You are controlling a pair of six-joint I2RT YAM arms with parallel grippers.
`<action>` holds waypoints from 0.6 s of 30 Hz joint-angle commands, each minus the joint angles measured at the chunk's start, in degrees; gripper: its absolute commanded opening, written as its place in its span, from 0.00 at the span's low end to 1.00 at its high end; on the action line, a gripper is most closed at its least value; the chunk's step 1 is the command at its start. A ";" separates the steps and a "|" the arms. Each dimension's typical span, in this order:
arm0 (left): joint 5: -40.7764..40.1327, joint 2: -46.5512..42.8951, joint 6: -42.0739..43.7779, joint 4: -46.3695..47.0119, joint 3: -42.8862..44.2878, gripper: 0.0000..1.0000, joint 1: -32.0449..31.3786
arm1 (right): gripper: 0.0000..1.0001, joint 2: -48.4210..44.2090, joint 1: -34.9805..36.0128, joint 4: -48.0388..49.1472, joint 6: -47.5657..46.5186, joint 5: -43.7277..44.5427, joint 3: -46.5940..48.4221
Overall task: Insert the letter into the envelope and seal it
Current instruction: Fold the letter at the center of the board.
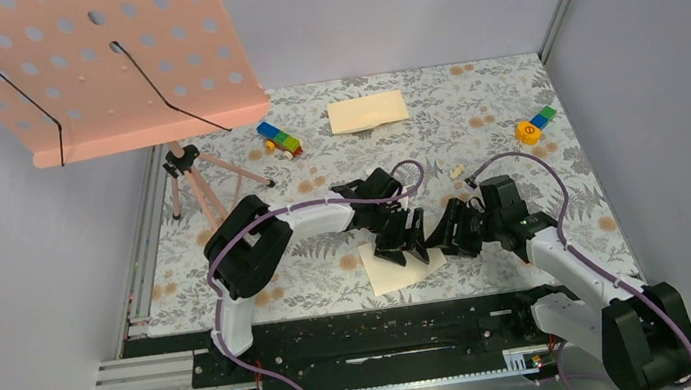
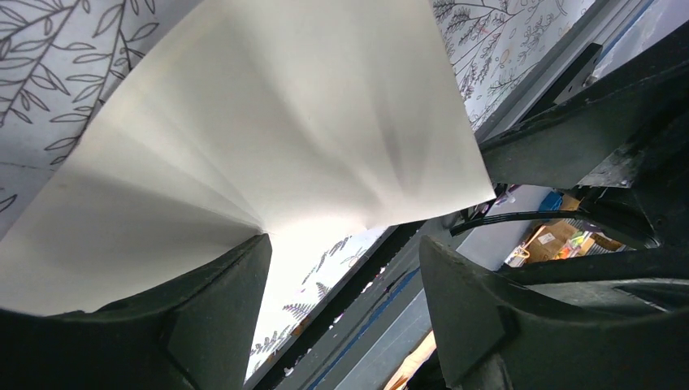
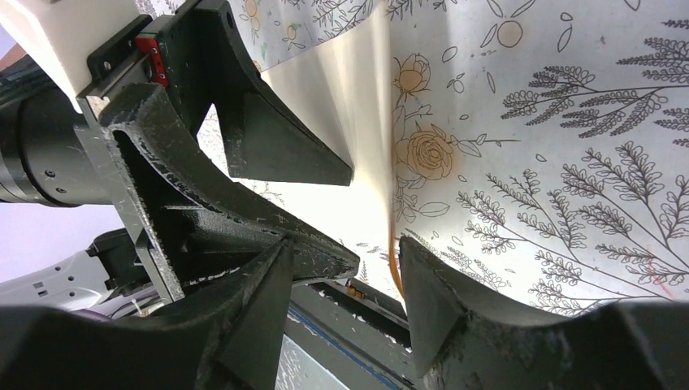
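Letter [image 1: 388, 276] is seen kinda buckled under left gripper [image 1: 405, 252] and right gripper [image 1: 444, 234]; both are held spread apart; envelope [image 1: 368, 111] is parked well behind.

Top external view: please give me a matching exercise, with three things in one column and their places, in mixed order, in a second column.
Things:
1. the letter
2. the envelope
3. pink music stand

Places:
A. far side, middle
B. far left, raised up
C. near side, middle

Pairs: 1-C, 2-A, 3-B
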 commanded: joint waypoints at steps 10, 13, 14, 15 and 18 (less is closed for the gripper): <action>-1.42 1.05 2.67 -2.33 -1.82 0.71 -0.75 | 0.38 2.40 -0.30 3.50 -0.78 0.02 1.95; -1.53 0.98 2.68 -2.37 -1.82 0.71 -0.72 | 0.29 1.93 -0.30 3.45 -0.52 0.61 1.38; -1.46 0.99 2.75 -2.42 -1.86 0.71 -0.73 | 0.25 1.81 -0.29 3.45 -0.49 0.79 1.11; -1.52 0.92 2.77 -2.34 -1.90 0.71 -0.75 | 0.21 1.68 -0.30 3.38 -0.31 0.93 0.83; -1.87 0.10 3.14 -2.39 -2.15 0.71 -0.73 | 0.09 1.65 -0.39 3.31 -0.21 1.49 -0.06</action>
